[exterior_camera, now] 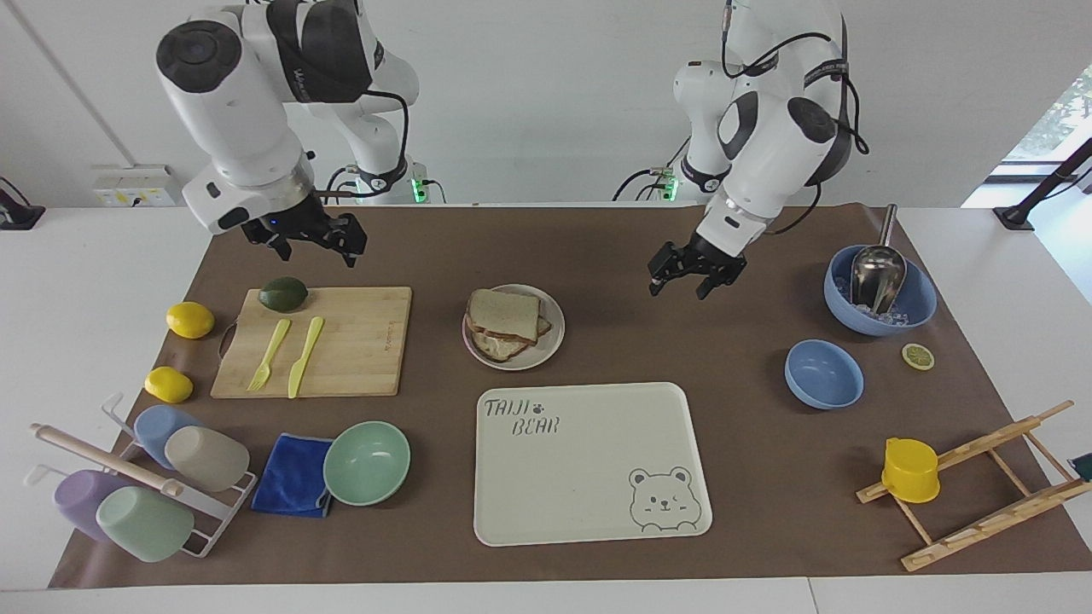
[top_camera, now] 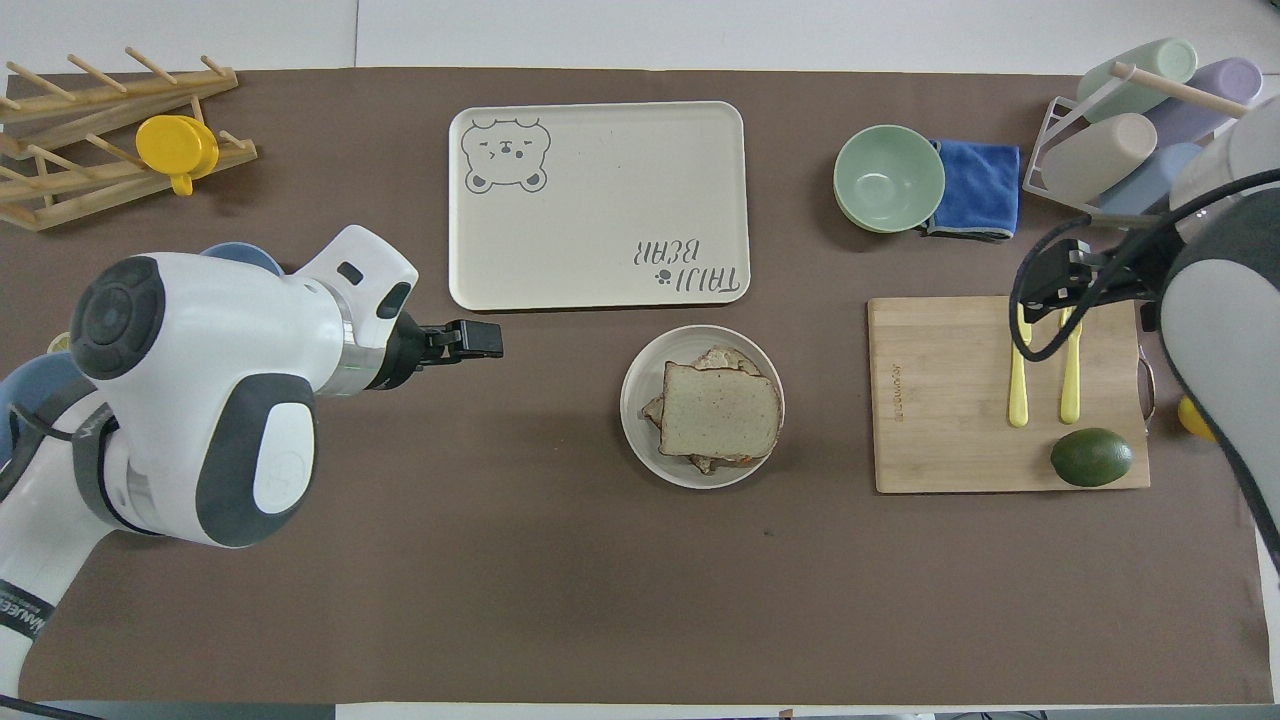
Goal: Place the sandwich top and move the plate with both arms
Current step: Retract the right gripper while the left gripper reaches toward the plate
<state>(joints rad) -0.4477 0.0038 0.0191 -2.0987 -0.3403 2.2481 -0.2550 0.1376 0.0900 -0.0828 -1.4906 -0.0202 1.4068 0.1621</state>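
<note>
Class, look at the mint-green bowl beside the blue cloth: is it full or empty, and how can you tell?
Empty. In the overhead view the mint-green bowl shows only its bare, smooth inside down to the bottom; nothing lies in it.

White tabletop (exterior_camera: pixel 102 281) is covered w/ a brown mat (exterior_camera: pixel 699 358) over most of its width. A plain white wall (exterior_camera: pixel 546 102) is seen at the robots' end, w/ a socket strip (exterior_camera: pixel 136 185) low on it. Daylight is let in by a window (exterior_camera: pixel 1054 119) at the left arm's end.
</note>
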